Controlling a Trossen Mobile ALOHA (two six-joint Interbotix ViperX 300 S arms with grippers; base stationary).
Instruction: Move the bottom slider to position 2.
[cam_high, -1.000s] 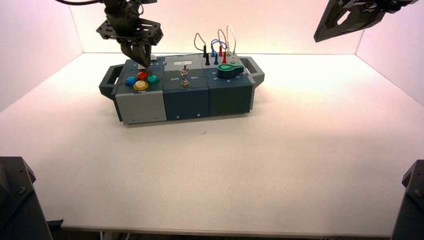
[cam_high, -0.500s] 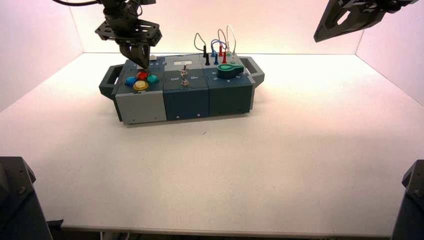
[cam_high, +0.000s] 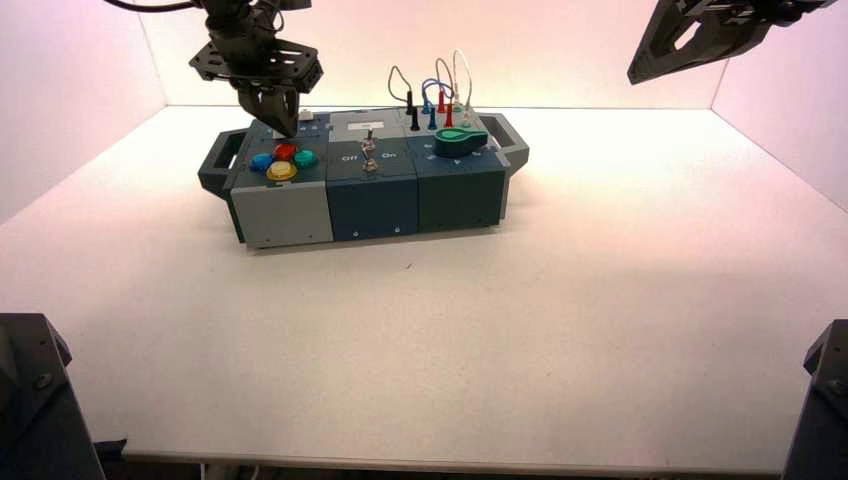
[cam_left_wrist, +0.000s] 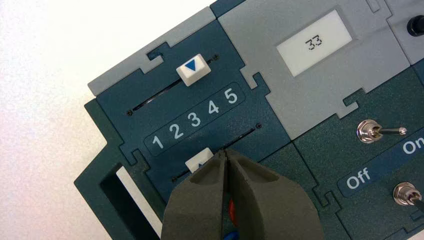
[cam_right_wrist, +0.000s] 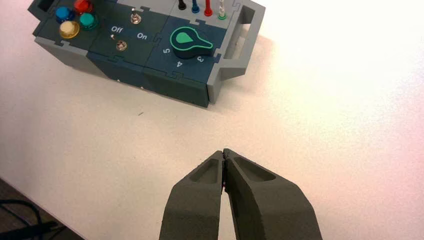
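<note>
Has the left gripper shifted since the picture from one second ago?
No. In the high view the left gripper still sits in about the same place, judged against the red button.

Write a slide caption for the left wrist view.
Left gripper, fingers shut, beside the white bottom slider; the display reads 33.

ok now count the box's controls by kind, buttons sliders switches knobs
Round buttons: 4, the red, blue, green and yellow ones
Sliders: 2, the top slider and the bottom slider
Toggle switches: 2, the upper one and the lower one
Knobs: 1, the green rotary knob
Total: 9
</note>
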